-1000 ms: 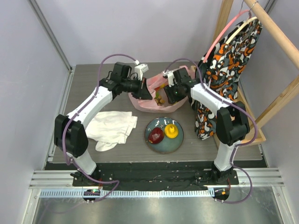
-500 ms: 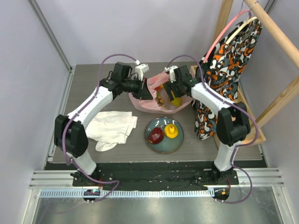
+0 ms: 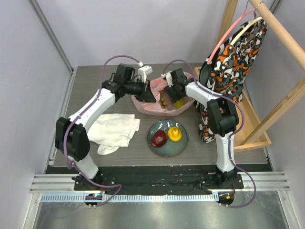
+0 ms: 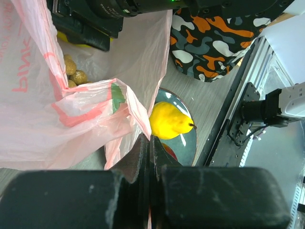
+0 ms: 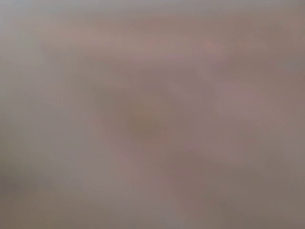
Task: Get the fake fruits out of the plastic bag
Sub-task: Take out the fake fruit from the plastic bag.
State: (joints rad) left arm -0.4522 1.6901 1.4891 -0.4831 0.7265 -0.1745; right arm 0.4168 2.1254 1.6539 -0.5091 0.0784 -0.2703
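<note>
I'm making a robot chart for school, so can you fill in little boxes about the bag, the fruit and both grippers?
Left gripper: shut on the plastic bag rim
Right gripper: down inside the bag, open or shut unclear
In bag: small round brown things, yellow piece
On plate: red apple, yellow pear
Beside plate: white cloth

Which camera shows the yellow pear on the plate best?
The left wrist view: the yellow pear is close and sharp, stem visible, only its edge behind the plastic bag. The top view shows it small on the plate. The right wrist view is only blur.
</note>
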